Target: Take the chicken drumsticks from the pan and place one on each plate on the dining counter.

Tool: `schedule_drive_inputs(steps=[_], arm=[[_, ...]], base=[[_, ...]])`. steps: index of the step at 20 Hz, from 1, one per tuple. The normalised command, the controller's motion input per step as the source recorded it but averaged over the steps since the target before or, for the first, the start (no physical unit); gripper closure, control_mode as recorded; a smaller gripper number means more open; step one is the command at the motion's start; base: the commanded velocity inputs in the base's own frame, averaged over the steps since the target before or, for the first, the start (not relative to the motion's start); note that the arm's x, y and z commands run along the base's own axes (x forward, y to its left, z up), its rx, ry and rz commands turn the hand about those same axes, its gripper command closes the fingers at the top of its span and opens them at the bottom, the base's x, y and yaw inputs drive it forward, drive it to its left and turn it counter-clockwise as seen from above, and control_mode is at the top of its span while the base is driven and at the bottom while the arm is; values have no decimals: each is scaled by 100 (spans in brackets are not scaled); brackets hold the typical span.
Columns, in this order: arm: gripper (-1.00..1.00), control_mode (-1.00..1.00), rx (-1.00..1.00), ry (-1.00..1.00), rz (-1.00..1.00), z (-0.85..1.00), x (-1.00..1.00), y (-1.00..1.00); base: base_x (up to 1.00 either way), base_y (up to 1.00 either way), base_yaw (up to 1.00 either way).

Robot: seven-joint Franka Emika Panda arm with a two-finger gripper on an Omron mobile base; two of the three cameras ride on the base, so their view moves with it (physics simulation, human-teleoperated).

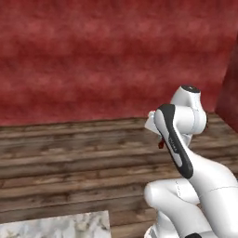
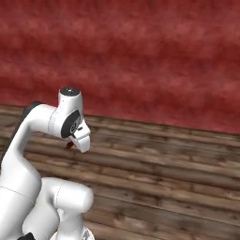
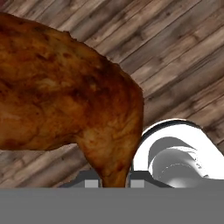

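A dark reddish-brown chicken drumstick [image 3: 65, 100] looms large in the hand view. Its narrow end runs down between the two fingertips [image 3: 90, 183], and my gripper [image 3: 113, 183] is shut on it. In the left base view the arm is folded up close to the base, and a small red-brown bit of the chicken drumstick [image 1: 161, 145] peeks out behind the forearm. The right base view shows the same bit of chicken drumstick [image 2: 69, 145] under the wrist. The pan, the plates and the other drumstick are out of view.
A wooden plank floor [image 1: 69, 158] lies ahead of the base, and a red wall [image 1: 93, 56] stands behind it. A corner of a white-grey marbled top [image 1: 56, 225] shows at the lower left of the left base view. Another red wall face [image 1: 230, 93] stands at the right.
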Motion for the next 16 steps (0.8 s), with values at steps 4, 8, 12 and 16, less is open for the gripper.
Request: schedule_drive_inputs(steps=[4, 8, 12, 16], arm=[[100, 100, 0, 0, 0, 0, 0, 0], [100, 100, 0, 0, 0, 0, 0, 0], [100, 100, 0, 0, 0, 0, 0, 0], [100, 100, 0, 0, 0, 0, 0, 0]], base=[[100, 0, 36], [100, 0, 37], [100, 0, 39], [100, 0, 44]])
